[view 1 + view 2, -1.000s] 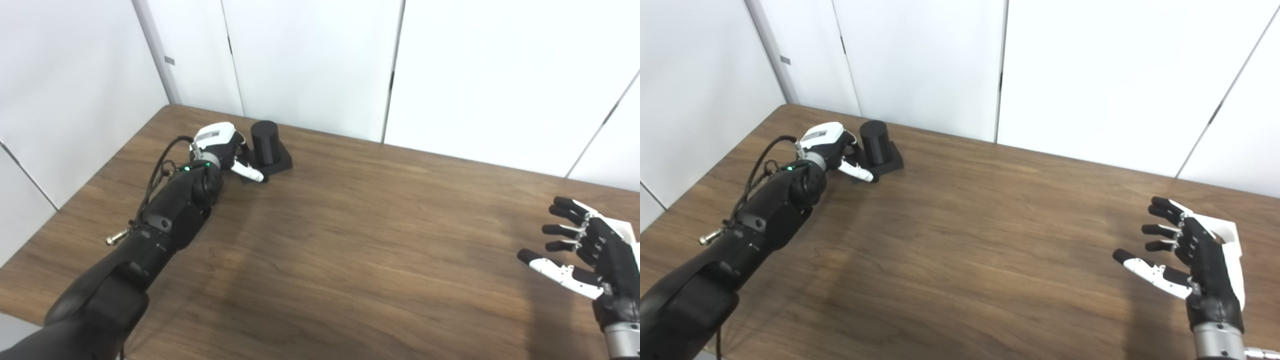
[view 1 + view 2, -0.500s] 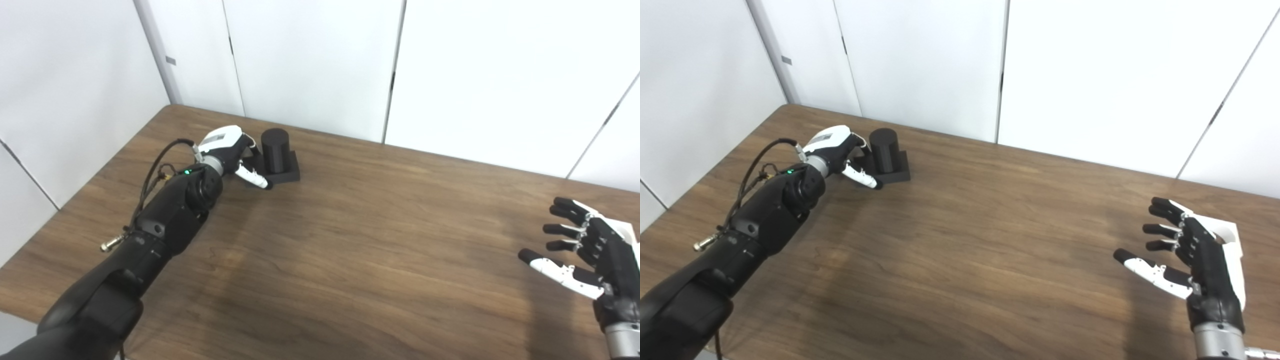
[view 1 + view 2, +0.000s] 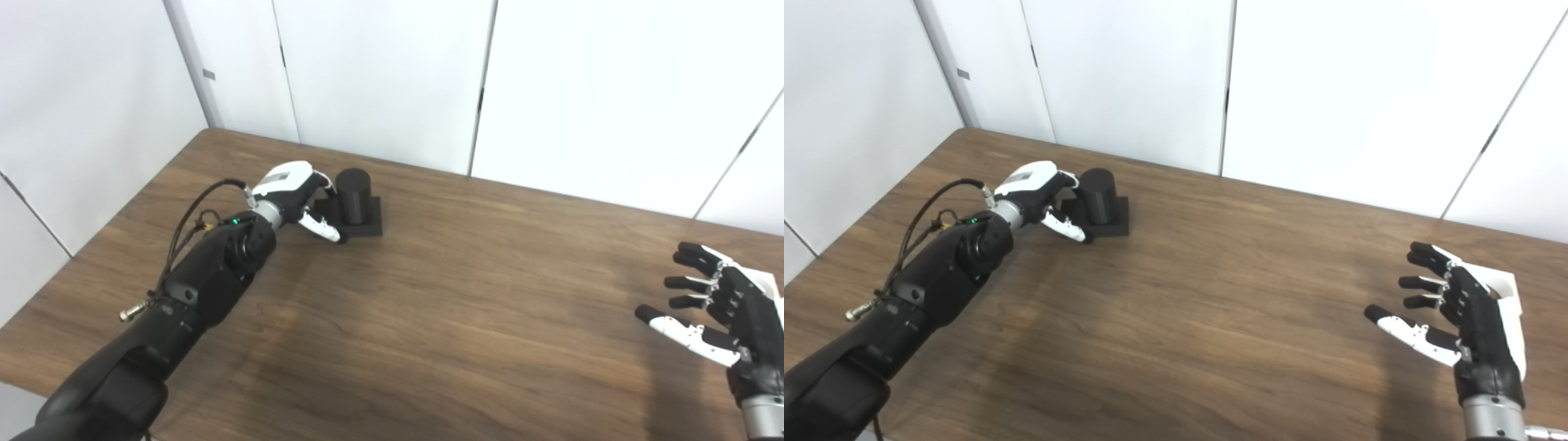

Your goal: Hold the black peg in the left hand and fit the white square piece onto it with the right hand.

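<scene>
Spanning the scene, the wooden table (image 3: 429, 318) carries the black peg (image 3: 355, 196), upright on its square base at far left; the left hand (image 3: 294, 199) wraps its base edge, fingers partly hidden behind the peg; the right hand (image 3: 1458, 312), spread and empty, covers most of the white square piece (image 3: 1510, 306)
</scene>
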`<action>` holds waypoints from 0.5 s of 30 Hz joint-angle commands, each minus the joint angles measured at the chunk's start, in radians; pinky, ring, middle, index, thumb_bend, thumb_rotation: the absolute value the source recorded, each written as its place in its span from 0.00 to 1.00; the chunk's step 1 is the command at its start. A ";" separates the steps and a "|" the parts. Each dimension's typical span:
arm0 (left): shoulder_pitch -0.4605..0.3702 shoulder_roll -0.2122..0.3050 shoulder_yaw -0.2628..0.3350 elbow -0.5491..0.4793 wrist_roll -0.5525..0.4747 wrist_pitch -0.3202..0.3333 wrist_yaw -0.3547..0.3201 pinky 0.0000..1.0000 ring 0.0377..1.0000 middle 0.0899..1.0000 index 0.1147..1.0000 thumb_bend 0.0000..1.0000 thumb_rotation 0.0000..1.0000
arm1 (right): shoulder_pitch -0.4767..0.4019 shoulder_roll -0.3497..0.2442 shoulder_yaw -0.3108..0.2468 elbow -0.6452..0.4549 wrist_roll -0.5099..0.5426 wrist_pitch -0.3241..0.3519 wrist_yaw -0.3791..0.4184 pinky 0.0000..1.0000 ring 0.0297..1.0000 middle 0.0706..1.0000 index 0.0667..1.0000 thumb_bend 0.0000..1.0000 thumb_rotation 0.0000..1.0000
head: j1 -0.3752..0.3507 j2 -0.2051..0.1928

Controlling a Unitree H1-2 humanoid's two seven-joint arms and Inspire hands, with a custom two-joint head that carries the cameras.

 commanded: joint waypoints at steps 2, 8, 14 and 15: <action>0.008 -0.023 -0.022 -0.044 -0.013 -0.052 -0.025 0.80 0.94 0.87 0.42 0.52 0.05 | -0.027 -0.004 -0.007 -0.042 0.003 -0.020 -0.002 0.53 0.64 0.75 0.74 0.63 0.00 | -0.003 0.005; 0.026 -0.028 -0.054 -0.085 -0.001 -0.118 -0.041 0.81 0.95 0.87 0.42 0.52 0.06 | -0.028 -0.001 -0.008 -0.049 0.005 -0.009 -0.003 0.53 0.64 0.75 0.74 0.63 0.00 | -0.006 0.007; 0.051 -0.037 -0.104 -0.160 0.038 -0.114 -0.080 0.80 0.95 0.88 0.42 0.52 0.06 | -0.031 -0.003 -0.005 -0.045 0.005 -0.024 -0.002 0.52 0.64 0.74 0.74 0.63 0.00 | -0.011 0.008; 0.054 -0.040 -0.111 -0.171 0.043 -0.112 -0.085 0.81 0.95 0.88 0.42 0.52 0.06 | -0.031 -0.003 -0.005 -0.042 0.004 -0.027 -0.003 0.52 0.64 0.74 0.74 0.63 0.00 | -0.013 0.009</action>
